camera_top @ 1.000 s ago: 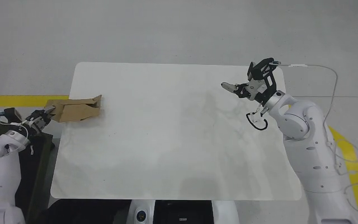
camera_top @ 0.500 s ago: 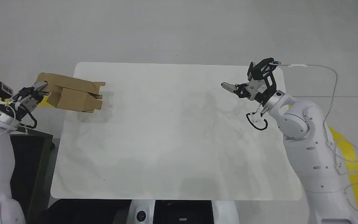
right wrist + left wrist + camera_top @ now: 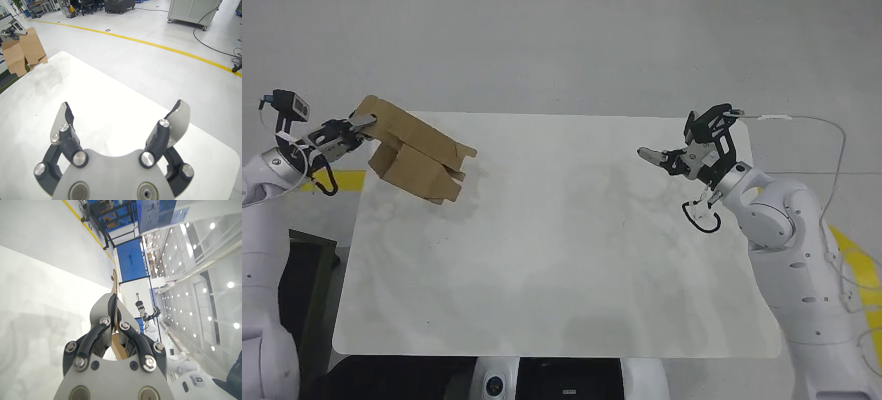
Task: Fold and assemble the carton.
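Top view, near to far.

- worktop: white, rounded corners.
- right gripper: hangs over the right side of the frame, above the far right part of the worktop. In its own wrist view the jaws are spread wide with nothing between them. The ribbed black pads face in.
- carton: upper left of the frame, over the far left corner of the worktop. Plain brown corrugated board, part-folded, tilted, with loose flaps hanging down. No print that I can make out on the faces shown. It throws a shadow on the worktop in the right wrist view. Can't tell whether the lowest flap touches the surface. The inside is hidden, so contents unknown.
- left gripper: at the carton's far left corner. In the wrist view the jaws are pinched tight on a thin board edge, which runs out edge-on between them.
- Beyond: grey floor with a yellow line.
- Further back, a blue panel carries small white lettering.
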### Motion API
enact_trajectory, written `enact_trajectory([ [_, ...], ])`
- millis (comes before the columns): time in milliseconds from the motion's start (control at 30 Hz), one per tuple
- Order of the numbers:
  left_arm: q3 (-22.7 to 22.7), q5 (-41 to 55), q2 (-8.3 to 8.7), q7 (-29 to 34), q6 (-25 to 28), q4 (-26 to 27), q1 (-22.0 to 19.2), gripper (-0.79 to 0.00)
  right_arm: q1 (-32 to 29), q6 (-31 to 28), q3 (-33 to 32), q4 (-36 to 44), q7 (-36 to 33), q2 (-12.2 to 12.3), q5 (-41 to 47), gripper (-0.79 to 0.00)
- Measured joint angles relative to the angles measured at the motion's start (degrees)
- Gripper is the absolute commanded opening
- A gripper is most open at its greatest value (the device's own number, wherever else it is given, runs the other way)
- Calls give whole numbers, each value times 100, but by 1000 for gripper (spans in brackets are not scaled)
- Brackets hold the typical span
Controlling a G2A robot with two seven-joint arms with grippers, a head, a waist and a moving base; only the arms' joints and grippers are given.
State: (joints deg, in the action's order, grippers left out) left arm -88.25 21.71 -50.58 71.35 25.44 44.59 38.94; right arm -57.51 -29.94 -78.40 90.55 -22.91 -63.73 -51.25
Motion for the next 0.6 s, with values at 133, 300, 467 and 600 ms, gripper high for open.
enact_trajectory([
  [133,367,254,-112,268,-4,194,-34,-785,0,0,0,0,0,0,0,0],
  [300,849,367,-239,559,167,599,-51,-785,0,0,0,0,0,0,0,0],
  [467,1288,402,-327,602,148,1090,-82,-785,0,0,0,0,0,0,0,0],
  [600,1610,405,-366,608,142,1357,-112,-785,0,0,0,0,0,0,0,0],
])
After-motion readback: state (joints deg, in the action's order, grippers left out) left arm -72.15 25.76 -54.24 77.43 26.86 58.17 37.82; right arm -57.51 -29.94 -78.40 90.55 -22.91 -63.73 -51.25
